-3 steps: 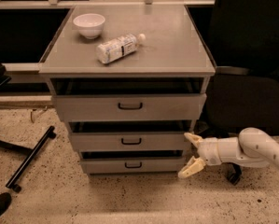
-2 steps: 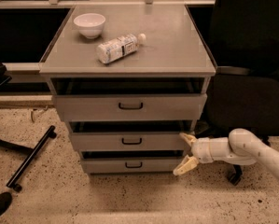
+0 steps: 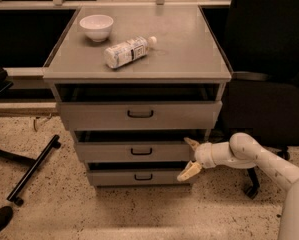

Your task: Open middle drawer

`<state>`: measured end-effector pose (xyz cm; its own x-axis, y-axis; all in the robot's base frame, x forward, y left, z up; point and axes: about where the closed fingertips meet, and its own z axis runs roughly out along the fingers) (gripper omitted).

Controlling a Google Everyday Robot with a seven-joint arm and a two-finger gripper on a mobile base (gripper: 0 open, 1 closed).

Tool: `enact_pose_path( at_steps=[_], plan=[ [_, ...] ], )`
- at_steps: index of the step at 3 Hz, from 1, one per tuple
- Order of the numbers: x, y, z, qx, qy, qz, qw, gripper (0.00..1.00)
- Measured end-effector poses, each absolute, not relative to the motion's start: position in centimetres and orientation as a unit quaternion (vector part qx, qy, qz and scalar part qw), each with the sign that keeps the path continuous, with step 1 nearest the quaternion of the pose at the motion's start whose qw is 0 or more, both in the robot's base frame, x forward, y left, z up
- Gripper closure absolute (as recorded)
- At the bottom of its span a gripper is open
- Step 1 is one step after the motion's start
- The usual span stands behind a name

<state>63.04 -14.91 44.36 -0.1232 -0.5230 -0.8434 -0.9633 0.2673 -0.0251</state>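
Note:
The grey cabinet (image 3: 139,59) has three drawers. The middle drawer (image 3: 104,152) is the mid-sized front, with a small black loop handle (image 3: 141,151), and a dark gap shows above it. My gripper (image 3: 190,157) is at the right end of that front, well right of the handle. It is open and holds nothing. The upper cream finger (image 3: 192,143) is by the drawer's top right corner. The lower finger (image 3: 189,172) is in front of the bottom drawer's (image 3: 114,177) right end. The white arm (image 3: 254,156) comes in from the right.
The top drawer (image 3: 99,115) is the widest. A white bowl (image 3: 96,26) and a lying plastic bottle (image 3: 126,51) are on the cabinet top. A black chair (image 3: 269,104) stands right of the cabinet, with a caster (image 3: 249,189) under my arm. A black chair leg (image 3: 34,169) lies on the speckled floor at left.
My gripper has moved left, from beside the cabinet to the right end of the middle drawer front. The drawers, bowl and bottle have not moved.

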Motion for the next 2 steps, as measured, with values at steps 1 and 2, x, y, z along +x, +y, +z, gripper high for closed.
enact_pose_path(
  at_steps=[1,2],
  plan=[
    [63.5,-14.4,44.3,-0.537,0.691,0.282,0.393,0.00],
    [65.1,-12.3,44.8,-0.541,0.675,0.274,0.420,0.00]
  ],
)
